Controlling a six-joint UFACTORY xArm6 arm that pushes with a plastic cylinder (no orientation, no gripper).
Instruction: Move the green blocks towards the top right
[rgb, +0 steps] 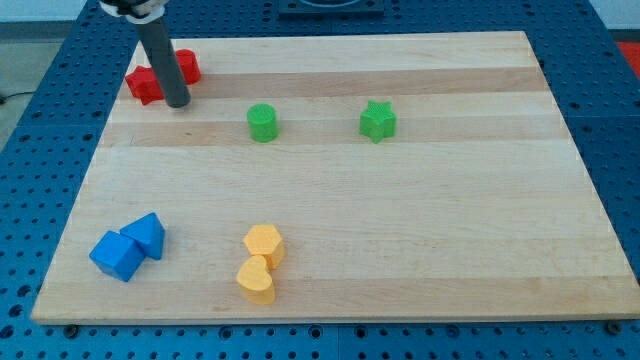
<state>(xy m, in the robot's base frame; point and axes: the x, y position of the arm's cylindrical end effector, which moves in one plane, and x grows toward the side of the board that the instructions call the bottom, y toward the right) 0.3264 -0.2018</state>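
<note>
nearest, at the view's bottom, two yellow blocks touch: a yellow heart-shaped block (256, 280) and, just above it, a yellow hexagonal block (265, 244). to their left a blue cube (116, 255) presses against a blue triangular block (148, 234). all sit on the wooden board (440, 230), which rests on a blue perforated table (40, 90). no brand, label or writing can be read anywhere.

further up, the green cylinder (262, 122) stands left of middle, and the green star (377, 120) lies to its right, well apart from it.

farthest, at the top left, my tip (178, 103) rests on the board between a red star (145, 85) and a second red block (187, 66), shape unclear behind the rod. the rod has no jaws and holds nothing; it is well left of the green cylinder.
</note>
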